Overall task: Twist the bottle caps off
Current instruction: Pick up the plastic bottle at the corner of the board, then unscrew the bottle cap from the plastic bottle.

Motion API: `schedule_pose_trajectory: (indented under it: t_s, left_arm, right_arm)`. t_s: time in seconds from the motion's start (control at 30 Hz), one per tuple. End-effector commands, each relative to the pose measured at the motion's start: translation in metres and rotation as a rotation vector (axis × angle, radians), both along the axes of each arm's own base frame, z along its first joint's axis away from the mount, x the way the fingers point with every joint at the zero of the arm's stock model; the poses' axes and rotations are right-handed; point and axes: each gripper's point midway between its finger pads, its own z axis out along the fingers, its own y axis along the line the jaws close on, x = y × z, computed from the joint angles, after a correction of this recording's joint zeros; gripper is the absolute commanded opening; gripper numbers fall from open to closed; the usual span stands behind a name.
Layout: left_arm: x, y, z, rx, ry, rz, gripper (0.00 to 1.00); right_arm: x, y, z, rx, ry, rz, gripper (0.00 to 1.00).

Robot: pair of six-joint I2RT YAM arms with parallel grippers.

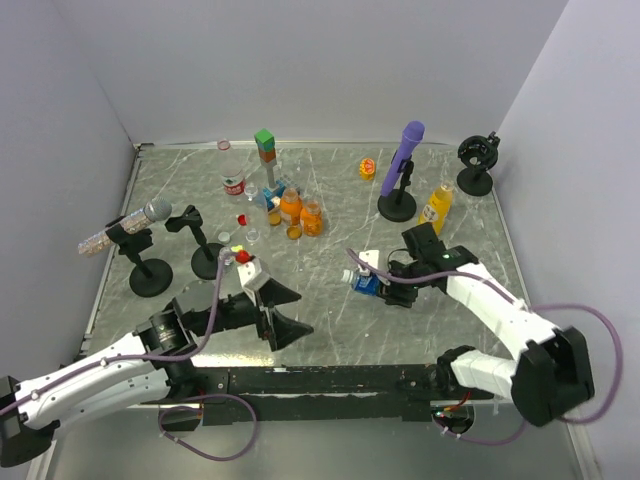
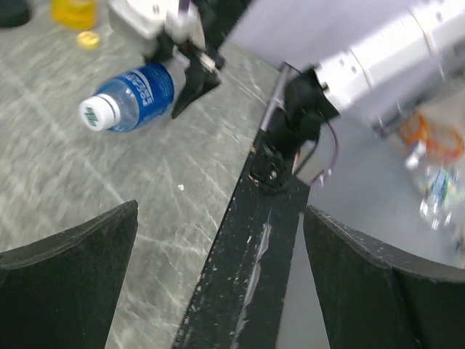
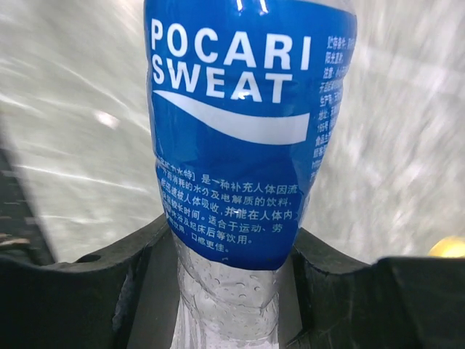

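Grey marbled tabletop between pale walls has a squat clear plastic bottle with a blue label held up over its near right part. Its round white screw cap is on and points left in the top view. The right gripper is clamped on that bottle's clear lower end, one black finger pressed to each side just below the label. The left gripper hangs over the table's near edge, well apart from the bottle, its jaws spread wide. Farther back stand two orange-filled plastic bottles, a small red-labelled bottle, and a yellow juice bottle near a purple microphone on a black stand.
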Motion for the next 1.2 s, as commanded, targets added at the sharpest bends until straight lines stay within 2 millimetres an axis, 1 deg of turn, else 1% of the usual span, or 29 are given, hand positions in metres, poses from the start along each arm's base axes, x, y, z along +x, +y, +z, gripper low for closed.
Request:
schedule_pose_trajectory:
  t_s: [0.0, 0.03, 0.1, 0.23, 0.4, 0.57, 0.63, 0.73, 0.8, 0.93, 1.03, 1.17]
  left_arm:
    - [-0.025, -0.012, 0.014, -0.05, -0.318, -0.236, 0.99]
    - [-0.024, -0.013, 0.013, -0.047, -0.355, -0.24, 0.99]
    - [-0.022, -0.017, 0.014, -0.043, -0.411, -0.259, 0.99]
    - [-0.014, -0.031, 0.018, -0.03, -0.437, -0.27, 0.99]
    - [-0.005, -0.047, 0.02, -0.024, -0.44, -0.281, 0.93]
    - [0.01, -0.056, 0.027, -0.007, -0.441, -0.227, 0.86]
    - [0.012, -0.057, 0.033, -0.019, -0.446, -0.212, 0.82]
    - [0.013, -0.059, 0.035, -0.023, -0.435, -0.213, 0.77]
    - [0.011, -0.063, 0.033, -0.016, -0.419, -0.231, 0.72]
    - [0.006, -0.07, 0.027, 0.009, -0.394, -0.255, 0.66]
    - [0.007, -0.074, 0.022, 0.035, -0.393, -0.247, 0.61]
    - [0.01, -0.076, 0.019, 0.066, -0.395, -0.238, 0.5]
  right_arm:
    - [-0.046, 0.041, 0.06, 0.289, 0.022, 0.252, 0.21]
    - [-0.057, 0.048, 0.066, 0.341, 0.036, 0.306, 0.2]
    - [-0.067, 0.054, 0.071, 0.389, 0.046, 0.349, 0.19]
    - [-0.073, 0.061, 0.074, 0.446, -0.003, 0.396, 0.19]
    - [-0.079, 0.065, 0.078, 0.496, -0.024, 0.426, 0.19]
    - [-0.082, 0.065, 0.076, 0.51, -0.042, 0.44, 0.18]
    - [-0.083, 0.066, 0.075, 0.512, -0.039, 0.446, 0.18]
    - [-0.083, 0.067, 0.074, 0.508, -0.036, 0.449, 0.18]
    - [-0.082, 0.067, 0.074, 0.51, -0.034, 0.448, 0.18]
    - [-0.082, 0.068, 0.074, 0.51, -0.032, 0.446, 0.18]
    - [-0.082, 0.068, 0.073, 0.506, -0.027, 0.438, 0.18]
    - [-0.081, 0.068, 0.072, 0.502, -0.024, 0.434, 0.18]
